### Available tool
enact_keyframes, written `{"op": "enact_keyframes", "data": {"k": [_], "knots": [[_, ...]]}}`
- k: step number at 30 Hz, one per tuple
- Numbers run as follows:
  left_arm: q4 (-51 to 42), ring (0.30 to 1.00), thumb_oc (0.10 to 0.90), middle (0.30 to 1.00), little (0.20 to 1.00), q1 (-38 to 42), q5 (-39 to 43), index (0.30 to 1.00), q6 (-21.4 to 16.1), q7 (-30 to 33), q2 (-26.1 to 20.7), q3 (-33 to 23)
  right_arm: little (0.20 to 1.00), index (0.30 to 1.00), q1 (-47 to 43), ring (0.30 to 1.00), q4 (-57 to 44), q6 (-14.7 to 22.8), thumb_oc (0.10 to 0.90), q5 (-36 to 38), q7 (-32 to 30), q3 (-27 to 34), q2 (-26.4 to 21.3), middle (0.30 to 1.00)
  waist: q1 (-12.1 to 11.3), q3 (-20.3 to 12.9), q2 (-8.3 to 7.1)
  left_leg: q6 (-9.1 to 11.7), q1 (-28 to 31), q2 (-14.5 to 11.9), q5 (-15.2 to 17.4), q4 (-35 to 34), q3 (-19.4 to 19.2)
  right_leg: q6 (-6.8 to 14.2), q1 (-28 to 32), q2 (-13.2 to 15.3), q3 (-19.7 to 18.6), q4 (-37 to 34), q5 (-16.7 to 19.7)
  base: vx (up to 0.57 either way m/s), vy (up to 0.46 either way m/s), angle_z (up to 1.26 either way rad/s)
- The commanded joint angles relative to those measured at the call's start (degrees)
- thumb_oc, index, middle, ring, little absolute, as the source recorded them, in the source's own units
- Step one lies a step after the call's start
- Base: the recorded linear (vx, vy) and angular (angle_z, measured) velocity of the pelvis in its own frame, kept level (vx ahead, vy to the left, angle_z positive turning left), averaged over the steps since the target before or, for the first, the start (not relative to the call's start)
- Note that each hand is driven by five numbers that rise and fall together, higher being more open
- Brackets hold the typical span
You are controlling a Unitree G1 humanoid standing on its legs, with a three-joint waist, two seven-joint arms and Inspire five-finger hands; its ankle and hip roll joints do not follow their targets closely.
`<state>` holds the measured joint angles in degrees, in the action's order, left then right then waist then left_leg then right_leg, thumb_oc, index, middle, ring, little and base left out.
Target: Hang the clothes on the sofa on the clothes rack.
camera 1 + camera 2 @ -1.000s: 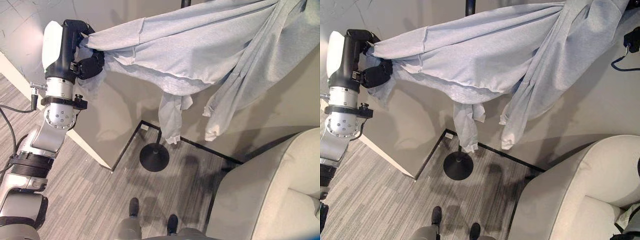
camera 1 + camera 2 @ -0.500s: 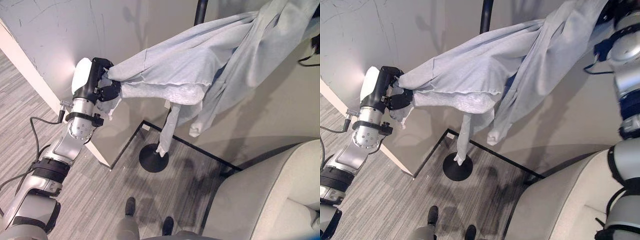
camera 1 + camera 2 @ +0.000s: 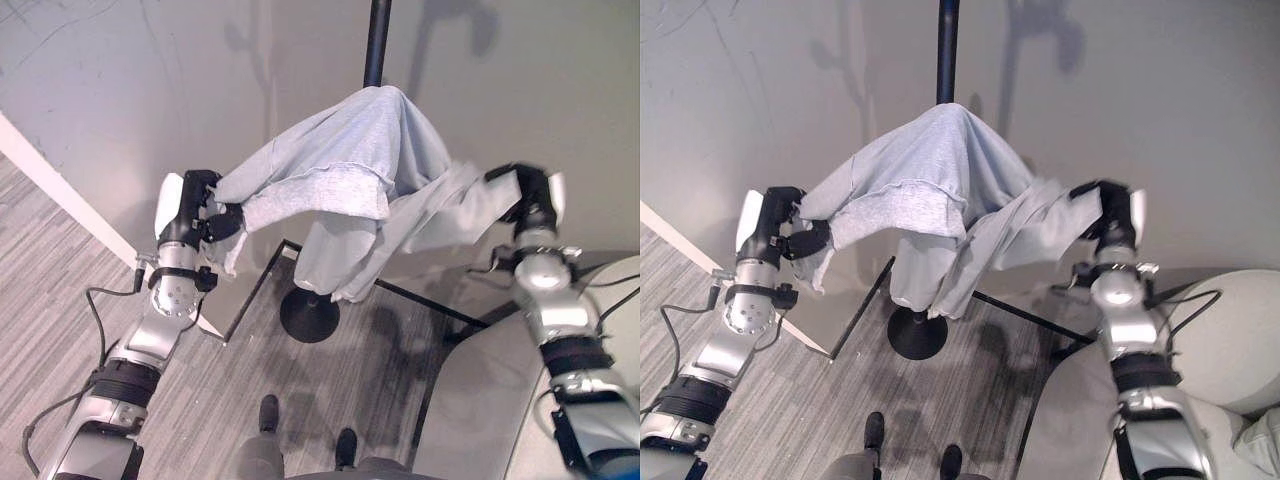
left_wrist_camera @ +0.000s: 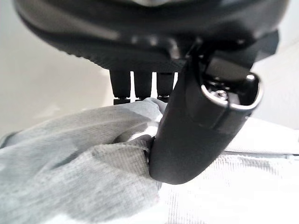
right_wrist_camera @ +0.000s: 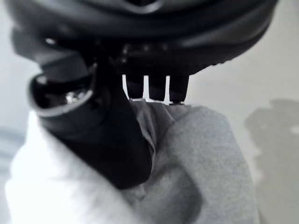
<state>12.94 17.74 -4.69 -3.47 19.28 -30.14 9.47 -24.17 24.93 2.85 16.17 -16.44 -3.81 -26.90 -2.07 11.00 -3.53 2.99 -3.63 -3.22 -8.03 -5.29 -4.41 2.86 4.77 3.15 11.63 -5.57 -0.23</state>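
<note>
left eye view: both hands grip garment draped over rack.

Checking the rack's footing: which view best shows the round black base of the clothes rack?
The left eye view shows the round black base almost whole under the grey garment. In the right eye view the cloth's hanging end overlaps it. Wrist views show cloth.

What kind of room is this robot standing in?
Probably a living-room-style corner: a pale sofa at the right, a black clothes rack on a round base by plain walls, and striped grey flooring. A grey garment is draped over the rack.
</note>
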Motion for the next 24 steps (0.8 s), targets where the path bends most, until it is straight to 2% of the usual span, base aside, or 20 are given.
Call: {"op": "enact_keyframes", "data": {"k": [1,2,3,4,5,9,15,17,18,19,20,22,24], "knots": [[2.1,0.300,0.400,0.300,0.300,-0.4,-0.4,0.300,0.0,1.8,-1.6,-5.6,0.900,0.900,-0.7,0.900,-2.6,5.3,0.800,3.3,-2.2,4.9,-1.3,0.900,0.2,-2.1,-1.95,1.5,7.3,-1.1,10.5,0.3,-3.0,5.5,5.2,5.5,1.6,0.6,-3.7,0.04,0.021,-0.05],[2.0,0.300,0.400,0.300,0.300,-0.9,-0.3,0.300,0.0,1.5,-1.2,-5.4,0.900,0.900,-0.3,0.900,-3.0,5.5,0.800,3.9,-1.9,4.7,-0.4,0.900,0.3,-2.2,-1.84,1.4,7.5,-1.2,10.6,0.3,-3.2,5.5,5.3,5.5,1.5,0.6,-3.7,0.04,0.021,-0.07],[2.0,0.335,0.424,0.335,0.335,-1.0,-0.3,0.335,0.0,1.5,-1.2,-5.4,0.900,0.900,-0.2,0.900,-3.1,5.5,0.800,3.9,-1.9,4.6,-0.4,0.900,0.3,-2.2,-1.84,1.4,7.6,-1.2,10.6,0.3,-3.2,5.5,5.3,5.5,1.4,0.6,-3.7,0.02,0.009,-0.16],[1.9,0.869,0.780,0.869,0.869,-1.3,-0.2,0.869,0.0,1.5,-0.8,-5.2,0.900,0.900,-0.1,0.900,-3.4,5.6,0.800,4.1,-1.8,4.4,-0.1,0.900,0.4,-2.3,-1.72,1.4,7.8,-1.2,10.7,0.3,-3.3,5.5,5.4,5.6,1.4,0.6,-3.7,0.01,0.010,-0.19],[2.0,0.900,0.800,0.900,0.900,-1.2,-0.1,0.900,-0.1,1.5,-0.6,-5.1,0.900,0.900,-0.2,0.900,-4.1,6.0,0.800,4.7,-1.7,4.3,0.4,0.900,0.6,-2.3,-1.58,1.4,7.9,-1.2,10.8,0.3,-3.4,5.5,5.4,5.6,1.3,0.6,-3.7,0.02,0.017,-0.18],[1.9,0.900,0.800,0.900,0.900,-1.0,0.9,0.900,-0.2,1.7,0.4,-4.9,0.900,0.900,-1.8,0.900,-6.1,7.9,0.800,9.6,-1.0,4.6,1.0,0.900,1.0,-2.5,-1.31,1.4,8.5,-1.1,11.0,0.3,-3.9,5.5,5.6,5.6,1.0,0.6,-3.6,0.01,0.013,-0.06],[1.6,0.900,0.800,0.900,0.900,-1.5,4.5,0.900,-1.3,0.9,1.3,-6.0,0.900,0.900,-2.0,0.900,-11.2,8.5,0.800,9.2,0.2,5.6,-1.5,0.900,1.3,-3.1,-1.35,1.4,9.1,-1.1,11.3,0.3,-4.2,5.6,6.0,5.7,0.8,0.6,-3.6,0.01,0.002,-0.01],[1.4,0.900,0.800,0.900,0.900,-1.9,10.3,0.900,-2.5,-0.9,2.6,-7.2,0.900,0.900,-1.5,0.900,-14.4,8.7,0.800,7.9,1.4,6.9,-3.9,0.900,1.8,-3.3,-1.40,1.4,9.4,-1.2,11.3,0.3,-4.4,5.6,6.0,5.6,0.7,0.6,-3.5,0.00,0.000,0.00],[1.4,0.900,0.800,0.900,0.900,-1.9,10.5,0.900,-2.6,-1.0,2.6,-7.2,0.900,0.900,-1.4,0.900,-14.5,8.7,0.800,7.9,1.4,6.9,-4.0,0.900,1.7,-3.3,-1.34,1.4,9.4,-1.2,11.3,0.3,-4.4,5.6,6.0,5.6,0.7,0.6,-3.5,0.00,0.000,0.00],[1.2,0.900,0.800,0.900,0.900,-2.2,17.3,0.900,-3.9,-1.6,4.2,-8.3,0.900,0.900,-0.1,0.900,-16.8,8.9,0.800,7.2,2.2,8.4,-5.8,0.900,2.3,-3.5,-1.27,1.3,9.6,-1.3,11.4,0.3,-4.6,5.6,6.1,5.6,0.6,0.6,-3.4,0.01,0.003,-0.03],[0.8,0.900,0.800,0.900,0.900,-2.6,19.9,0.900,-4.4,-2.4,4.5,-8.9,0.900,0.900,1.1,0.900,-17.8,8.9,0.800,6.7,2.9,9.5,-6.6,0.900,2.6,-3.6,-1.10,1.3,9.6,-1.4,11.4,0.3,-4.6,5.6,6.1,5.6,0.5,0.6,-3.3,0.00,0.000,0.00],[0.4,0.900,0.800,0.900,0.900,-3.0,21.2,0.900,-4.8,-3.1,4.7,-9.3,0.900,0.900,2.1,0.900,-18.5,8.8,0.800,5.7,3.2,10.3,-7.4,0.900,2.8,-3.7,-1.06,1.3,9.7,-1.4,11.4,0.3,-4.7,5.6,6.0,5.6,0.4,0.6,-3.3,0.00,0.001,-0.02],[-1.3,0.900,0.800,0.900,0.900,-5.1,23.3,0.900,-5.8,-5.0,3.9,-11.8,0.900,0.900,6.7,0.900,-20.0,8.1,0.800,2.0,5.0,13.5,-9.7,0.900,3.6,-3.7,-0.72,1.3,9.7,-1.5,11.4,0.3,-4.8,5.7,5.9,5.6,0.2,0.6,-3.3,0.01,-0.002,-0.03]]}}
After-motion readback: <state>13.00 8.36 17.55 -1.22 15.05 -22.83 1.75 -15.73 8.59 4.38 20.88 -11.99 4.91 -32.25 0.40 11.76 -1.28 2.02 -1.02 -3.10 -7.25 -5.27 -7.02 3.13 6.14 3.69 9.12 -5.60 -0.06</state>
